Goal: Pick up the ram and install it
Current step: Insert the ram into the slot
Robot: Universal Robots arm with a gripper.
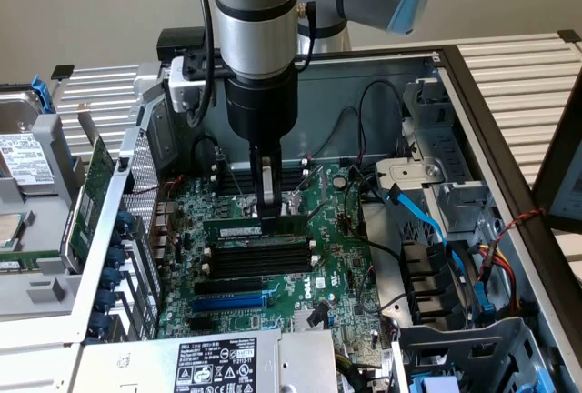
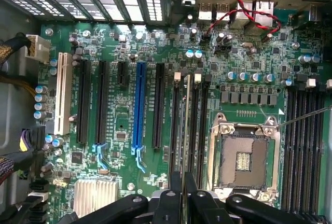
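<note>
The ram is a narrow green stick with a white label, held on edge between my gripper's fingers. My gripper is shut on its top edge. The stick hangs level along the far side of the black memory slots on the green motherboard. In the wrist view the ram appears edge-on as a thin line running along the black slots, with my gripper closed around it. I cannot tell whether it rests in a slot or hovers just above.
The CPU socket lies beside the slots. A blue slot, a power supply and blue cables crowd the case. A green expansion card and a hard drive sit at the exterior view's left, outside the case.
</note>
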